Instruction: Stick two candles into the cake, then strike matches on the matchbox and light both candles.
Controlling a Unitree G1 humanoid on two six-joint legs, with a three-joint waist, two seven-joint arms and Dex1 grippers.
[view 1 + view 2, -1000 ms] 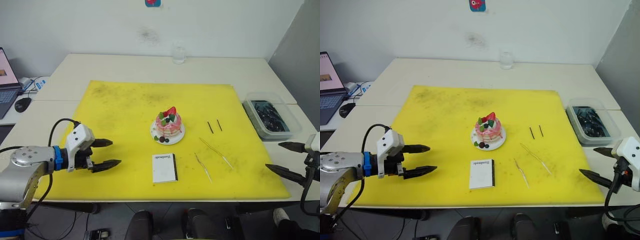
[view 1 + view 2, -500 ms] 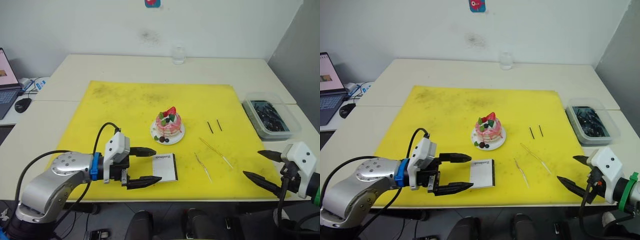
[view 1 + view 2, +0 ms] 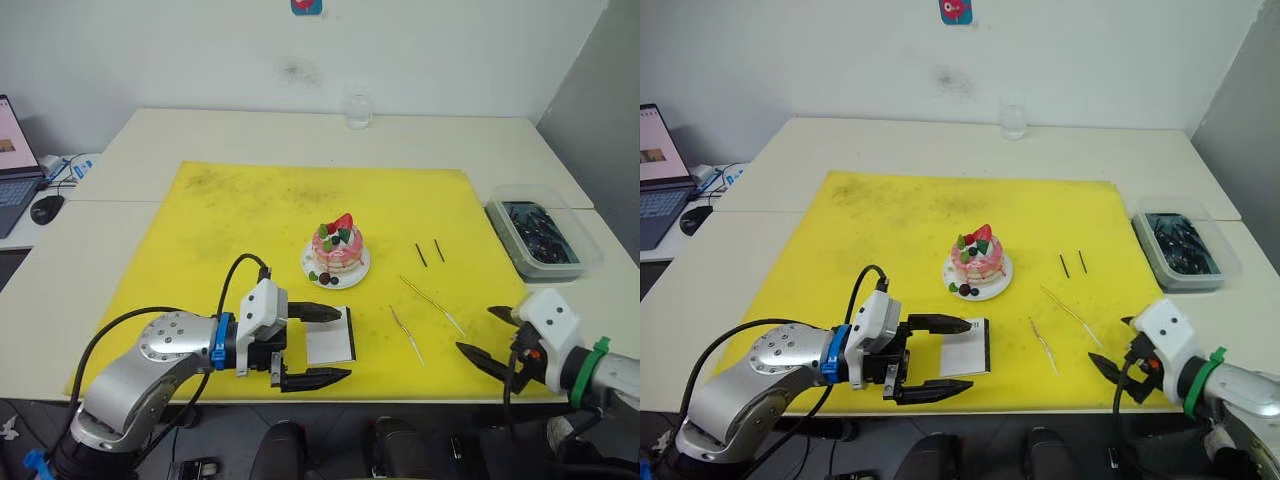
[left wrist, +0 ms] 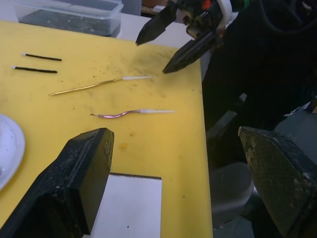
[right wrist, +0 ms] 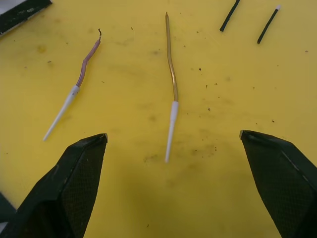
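Bare yellow mat [image 3: 240, 215] surrounds the cake [image 3: 336, 250] on all sides.

The scene is bright and evenly lit from overhead, soft enough that the cake [image 3: 337, 249] throws only a faint, short shadow on the yellow mat [image 3: 240, 215], whose matte surface shows no glare. The white wall and pale counter [image 3: 250, 130] are close to washed out, and a clear glass [image 3: 358, 108] at the far edge nearly melts into them. The head views are sharp across the mat, with mild bowing of straight edges toward the frame borders. In the wrist views the near black fingers [image 5: 74, 183] are soft and slightly grainy, while the thin candles [image 5: 171, 84] and their slim shadows stay crisp.
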